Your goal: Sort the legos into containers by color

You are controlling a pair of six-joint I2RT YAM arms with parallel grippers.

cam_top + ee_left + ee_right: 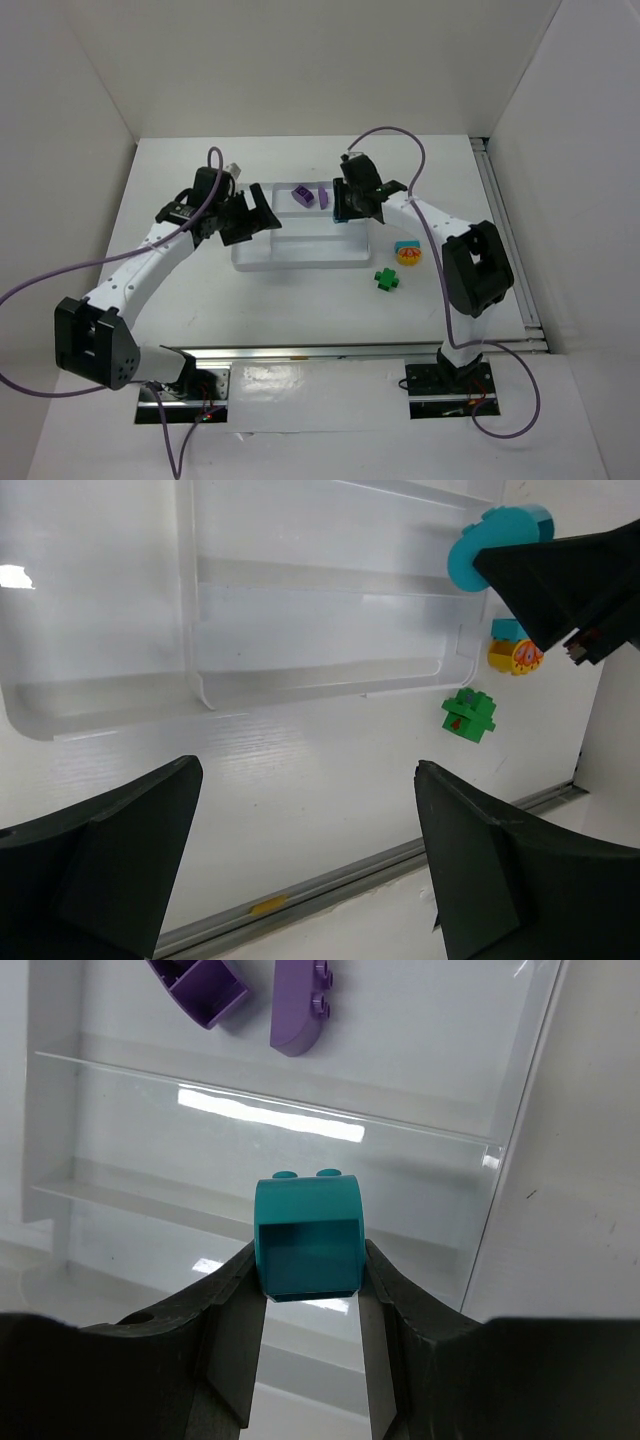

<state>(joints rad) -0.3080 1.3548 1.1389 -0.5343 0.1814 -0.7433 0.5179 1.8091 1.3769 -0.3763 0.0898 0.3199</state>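
Pinching a teal lego block (307,1240), the right gripper (348,205) is hovering over the white tray (300,262) at the tray's 3 o'clock end. Both fingers (230,1320) are pressing on the block's side faces. The block's hollow underside is facing the wrist camera, with the studs on its far edge. The block is hanging clear of the tray floor. I can't tell which compartment is sitting directly under it.

The left gripper (305,780) is hanging at the tray's 9 o'clock end. Its claw is spread wide and is gripping nothing.

The tray is lying at the middle of the table (200,170), long side running 9 to 3 o'clock, with dividers splitting it into strips along that axis.

Legos in the tray:
- A purple lego (200,985) is lying in the 12 o'clock strip, left of its centre, showing its hollow side to the right wrist camera.
- A curved purple lego (303,1010) is lying in the same strip, at 3 o'clock of the first. It is just beside it and looks apart from it.

Legos loose on the table, outside the tray:
- A yellow lego (515,657) with a red mark on it is lying just off the tray's 4 o'clock corner. A small teal piece (507,630) is touching it on the far side.
- A green lego (386,279) is lying at 7 o'clock of the yellow one, near it but apart, and off the tray's 5 o'clock corner.
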